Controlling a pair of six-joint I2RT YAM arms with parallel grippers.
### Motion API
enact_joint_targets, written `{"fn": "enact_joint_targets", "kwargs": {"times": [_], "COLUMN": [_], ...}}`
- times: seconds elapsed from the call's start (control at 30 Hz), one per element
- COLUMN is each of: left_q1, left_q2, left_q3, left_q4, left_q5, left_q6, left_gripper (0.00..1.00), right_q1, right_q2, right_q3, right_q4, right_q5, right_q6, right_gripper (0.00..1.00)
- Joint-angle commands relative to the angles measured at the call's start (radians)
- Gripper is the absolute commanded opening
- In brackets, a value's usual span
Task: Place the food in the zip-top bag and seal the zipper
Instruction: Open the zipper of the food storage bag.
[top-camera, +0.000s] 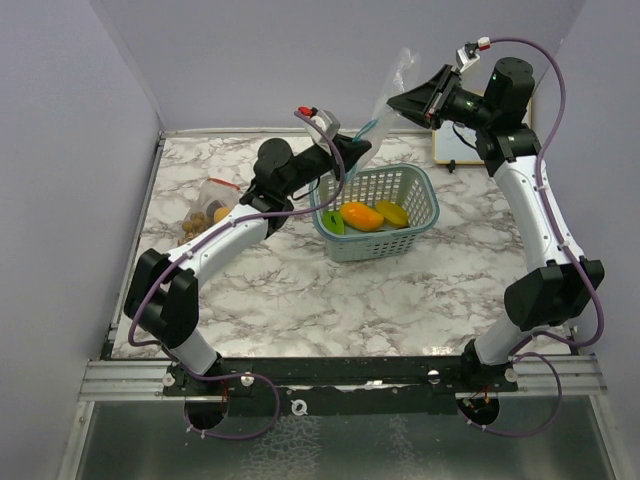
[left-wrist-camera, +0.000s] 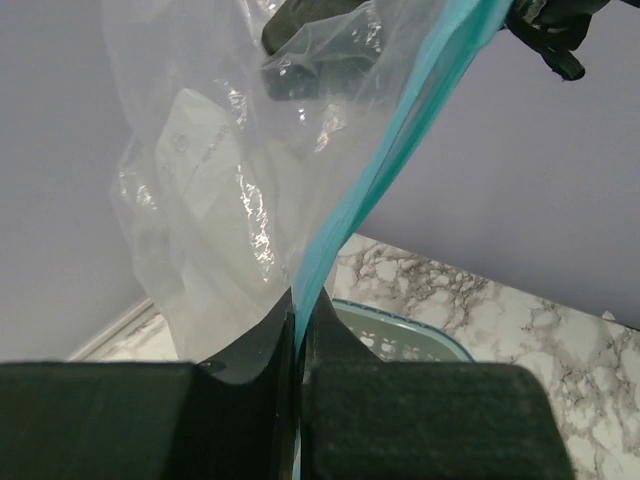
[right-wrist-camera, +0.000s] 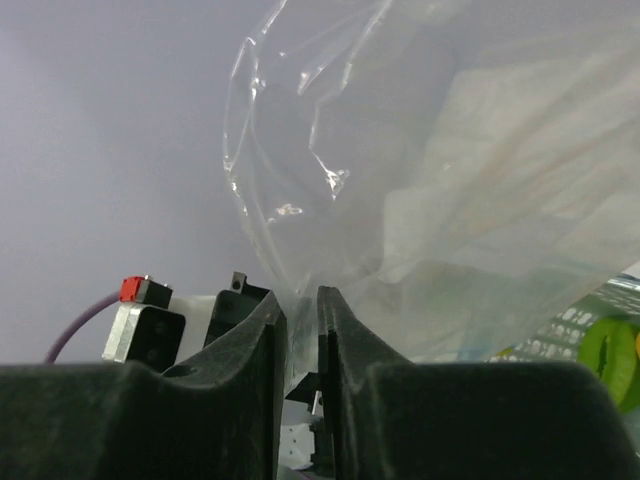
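Note:
The clear zip-top bag (top-camera: 392, 88) hangs in the air above the back of the table, between both grippers. My left gripper (left-wrist-camera: 298, 300) is shut on the bag's blue zipper strip (left-wrist-camera: 400, 150); in the top view it (top-camera: 358, 150) sits just above the basket's back edge. The right gripper (right-wrist-camera: 300, 300) stands with its jaws a little apart, and thin bag film (right-wrist-camera: 450, 200) runs through the gap; from above it (top-camera: 408, 102) is at the bag's right side. Food lies in the teal basket (top-camera: 425, 185): an orange mango (top-camera: 362, 216), a yellow banana (top-camera: 392, 212) and a green piece (top-camera: 333, 222).
At the table's left lies a small clear packet (top-camera: 208, 208) holding brown and orange pieces. A white board (top-camera: 455, 150) leans at the back right, behind the right arm. Grey walls close in the back and both sides.

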Motion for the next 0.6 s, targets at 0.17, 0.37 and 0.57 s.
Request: {"fn": "enact_joint_targets", "kwargs": {"times": [0.17,0.37,0.57], "left_q1": [0.045,0.044,0.043], "left_q2": [-0.094,-0.083,-0.087], "left_q3": [0.161,0.191,0.181], "left_q4": [-0.369,-0.440,-0.446], "left_q5": [-0.074,-0.006,0.039], "left_q6": [-0.039,-0.201,-0.247], "left_gripper": [0.00,0.00,0.00], "right_q1": [0.083,0.272,0.290], "right_q2": [-0.021,0.000,0.013], "right_q3": [0.185,0.158,0.154], "right_q4": [-0.394,-0.360,-0.257], "right_q5": [0.308,0.405,0.433], "right_q6": [-0.564,-0.575,-0.551], "right_gripper": [0.77,0.79,0.78]}}
